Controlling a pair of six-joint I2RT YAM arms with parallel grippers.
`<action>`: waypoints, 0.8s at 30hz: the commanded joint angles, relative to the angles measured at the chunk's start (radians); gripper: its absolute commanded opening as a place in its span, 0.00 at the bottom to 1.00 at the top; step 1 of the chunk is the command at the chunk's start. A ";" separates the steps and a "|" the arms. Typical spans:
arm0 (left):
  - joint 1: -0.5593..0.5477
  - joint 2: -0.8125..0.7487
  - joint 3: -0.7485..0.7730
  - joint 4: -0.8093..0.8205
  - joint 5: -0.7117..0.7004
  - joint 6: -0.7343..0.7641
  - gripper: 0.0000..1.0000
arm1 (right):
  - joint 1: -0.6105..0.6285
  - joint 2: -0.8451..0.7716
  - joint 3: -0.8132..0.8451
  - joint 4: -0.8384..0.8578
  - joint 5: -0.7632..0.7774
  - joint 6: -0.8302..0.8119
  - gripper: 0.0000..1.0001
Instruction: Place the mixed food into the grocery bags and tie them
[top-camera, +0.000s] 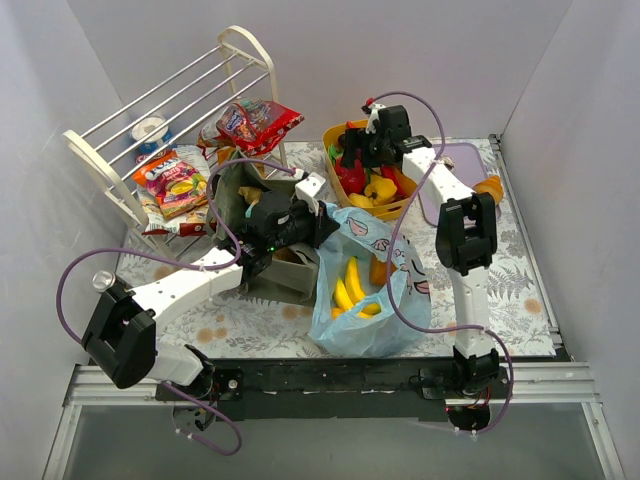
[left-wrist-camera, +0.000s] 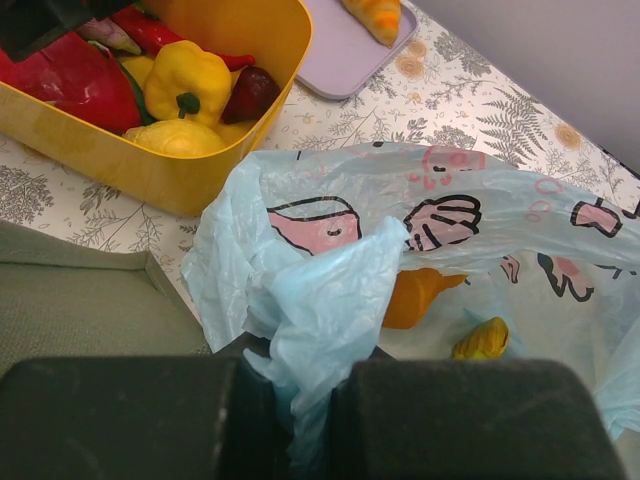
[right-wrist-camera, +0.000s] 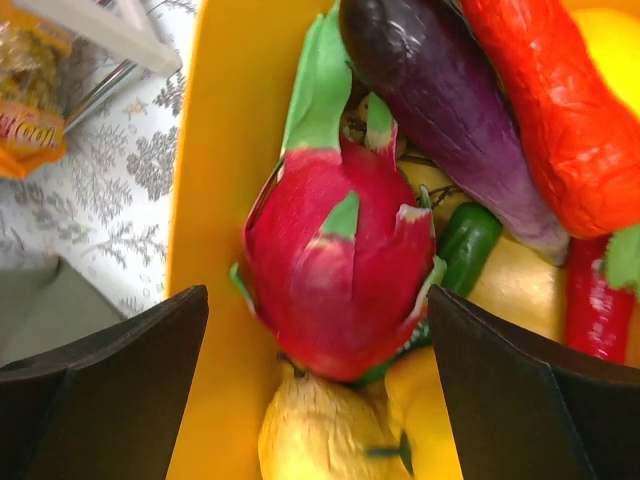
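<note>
**While one bag is filling, much is waiting**

Clamped shut, the left claw (left-wrist-camera: 300, 400) is pinching a fold of the thin light-blue printed plastic bag (left-wrist-camera: 330, 290), with yellow toy bananas (top-camera: 350, 285) lying inside just beyond it. The right claw (right-wrist-camera: 320, 390) is gaping wide, hovering astride a pink toy dragon fruit (right-wrist-camera: 335, 260) in the yellow plastic tub (right-wrist-camera: 215, 150). The bag is lying untied.

A pale-blue translucent plastic bag (left-wrist-camera: 440, 215), printed with pink-and-black cartoon figures, shows yellow bananas (top-camera: 350, 285) through its open mouth. The tub (left-wrist-camera: 150, 165) is mustard yellow; its dragon fruit (right-wrist-camera: 335, 270) is magenta tipped with green, its eggplant (right-wrist-camera: 440, 100) glossy purple, its chilli (right-wrist-camera: 590, 300) red. The tote (left-wrist-camera: 70, 300) is olive green, the counter (left-wrist-camera: 470, 110) white with grey ferns and tan blossoms.
</note>
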 joint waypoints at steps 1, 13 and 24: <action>-0.007 0.002 0.013 -0.019 -0.003 0.013 0.00 | 0.000 0.080 0.086 0.051 -0.020 0.115 0.97; -0.008 -0.005 0.010 -0.017 -0.009 0.013 0.00 | 0.053 0.216 0.135 0.039 0.059 0.110 0.72; -0.008 -0.017 0.010 -0.016 -0.011 0.018 0.00 | 0.043 -0.020 -0.022 0.111 0.101 0.084 0.08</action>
